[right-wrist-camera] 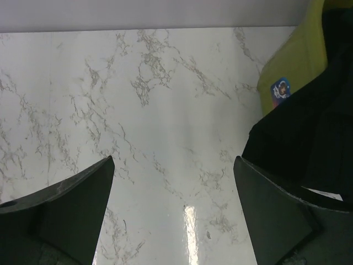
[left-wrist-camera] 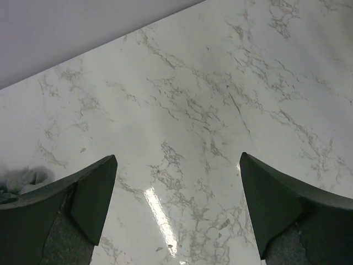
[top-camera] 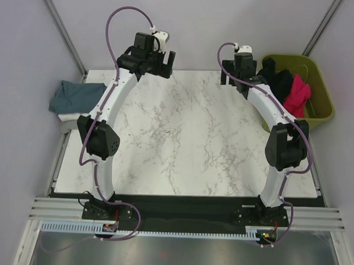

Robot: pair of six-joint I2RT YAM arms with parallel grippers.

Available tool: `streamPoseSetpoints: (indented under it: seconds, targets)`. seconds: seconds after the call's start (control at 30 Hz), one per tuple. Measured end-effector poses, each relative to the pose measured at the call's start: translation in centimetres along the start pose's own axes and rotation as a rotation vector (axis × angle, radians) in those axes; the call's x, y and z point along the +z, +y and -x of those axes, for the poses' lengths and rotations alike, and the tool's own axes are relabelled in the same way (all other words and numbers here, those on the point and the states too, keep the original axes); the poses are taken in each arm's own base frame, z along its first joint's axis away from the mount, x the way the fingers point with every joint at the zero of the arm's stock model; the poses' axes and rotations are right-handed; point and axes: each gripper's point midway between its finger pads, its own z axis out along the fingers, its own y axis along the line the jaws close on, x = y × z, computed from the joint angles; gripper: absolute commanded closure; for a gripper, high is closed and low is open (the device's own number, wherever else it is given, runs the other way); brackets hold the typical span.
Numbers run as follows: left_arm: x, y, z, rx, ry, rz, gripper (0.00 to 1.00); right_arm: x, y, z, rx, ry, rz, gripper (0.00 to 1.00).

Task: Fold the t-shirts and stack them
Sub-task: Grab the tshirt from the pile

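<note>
A folded teal-blue t-shirt (top-camera: 76, 96) lies on a small pile with grey and white cloth (top-camera: 67, 120) under it, at the table's left edge. A black t-shirt (top-camera: 278, 78) hangs over the rim of the olive-green basket (top-camera: 320, 85) at the right. It also shows in the right wrist view (right-wrist-camera: 309, 132). My left gripper (top-camera: 157, 71) (left-wrist-camera: 177, 157) is open and empty above the far left of the table. My right gripper (top-camera: 232, 81) (right-wrist-camera: 174, 159) is open and empty above bare marble, just left of the black shirt.
The basket also holds a pink-red cloth (top-camera: 298, 93); its wall (right-wrist-camera: 292, 61) bears a small sticker (right-wrist-camera: 280, 88). The white marble tabletop (top-camera: 182, 138) stretches between the arms. Grey walls stand behind and at both sides.
</note>
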Motion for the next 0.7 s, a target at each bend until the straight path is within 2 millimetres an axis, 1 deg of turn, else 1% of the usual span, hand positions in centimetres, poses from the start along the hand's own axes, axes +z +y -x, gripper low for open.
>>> streamPoseSetpoints:
  seconds: [0.13, 0.23, 0.37, 0.4, 0.47, 0.57, 0.63, 0.7]
  targets:
    - [1.0, 0.4, 0.1, 0.042, -0.007, 0.048, 0.00, 1.3, 1.2, -1.4, -0.020, 0.031, 0.010, 0.02]
    - [2.3, -0.1, -0.5, 0.072, 0.007, 0.060, 0.00, 1.9, 2.3, -1.6, -0.037, 0.032, 0.015, 0.02]
    - [4.2, -1.5, -1.3, 0.118, 0.027, 0.069, 0.00, 2.6, 3.6, -1.0, -0.077, 0.005, 0.007, 0.02]
    - [4.5, -1.9, -1.4, 0.129, 0.029, 0.071, 0.00, 2.7, 4.0, -1.1, -0.095, 0.001, 0.008, 0.02]
    - [5.1, -3.2, -1.8, 0.156, 0.034, 0.058, 0.00, 2.6, 4.5, -1.2, -0.141, -0.001, 0.009, 0.02]
    - [5.3, -5.1, -2.0, 0.188, 0.037, 0.045, 0.00, 2.6, 5.0, -1.0, -0.209, -0.006, 0.001, 0.02]
    - [5.3, -6.0, -1.9, 0.202, 0.032, 0.041, 0.00, 2.6, 5.0, -0.2, -0.236, -0.019, -0.005, 0.02]
    - [5.2, -6.5, -1.8, 0.217, 0.027, 0.047, 0.00, 2.5, 4.2, 1.1, -0.245, -0.040, -0.019, 0.02]
